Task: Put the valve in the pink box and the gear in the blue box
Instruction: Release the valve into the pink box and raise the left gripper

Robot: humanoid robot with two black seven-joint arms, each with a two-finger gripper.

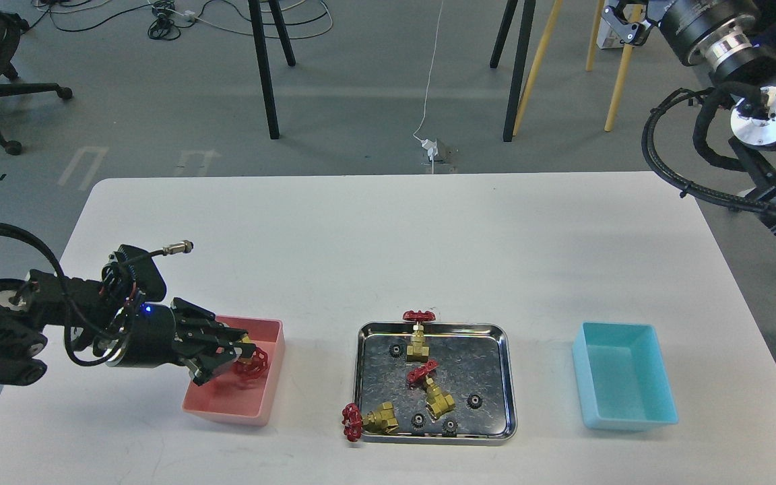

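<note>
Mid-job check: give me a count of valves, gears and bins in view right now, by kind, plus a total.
Valves: 4, one held by the left gripper over the pink box, namely the valve, and three at the steel tray (one hangs over its front-left edge).
Gears: 4, all in the tray.
Bins: 2, pink box and blue box.
Total: 10

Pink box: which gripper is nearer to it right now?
Left. The left gripper is over the pink box, shut on a valve. The right gripper is raised far off at the top right, beyond the table.
</note>
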